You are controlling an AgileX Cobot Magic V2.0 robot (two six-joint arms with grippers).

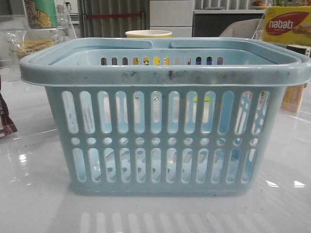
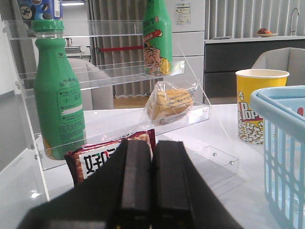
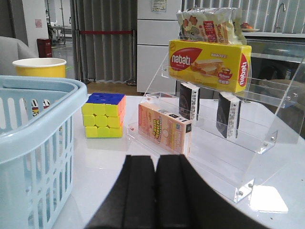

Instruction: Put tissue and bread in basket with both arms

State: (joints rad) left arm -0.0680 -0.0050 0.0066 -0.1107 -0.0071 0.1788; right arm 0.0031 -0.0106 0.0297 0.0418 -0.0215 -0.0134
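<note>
Basket waits, bread and tissue on their shelves, both grippers pressed closed and empty.

The basket [image 1: 165, 73] fills the front view, partly hiding both racks. The front and left wrist views show the bread [image 2: 170, 104] on its shelf [image 2: 190, 117]; only the right shows the tissue [image 3: 188, 100] standing beside a twin pack. The left gripper [image 2: 151, 164] may knock the bottle [image 2: 58, 95]; the right gripper [image 3: 156, 174] may grab the wrong pack.

basket [image 1: 165, 73]: pale blue plastic, smooth, rim scuffed with dark marks | table [image 1: 34, 194]: white, shiny, shows reflections | bread [image 2: 170, 102]: in clear crinkly plastic bag | shelves [image 3: 267, 119]: clear shiny plastic | left claw [image 2: 151, 186]: black, matt | cup [image 2: 259, 105]: yellow paper
</note>
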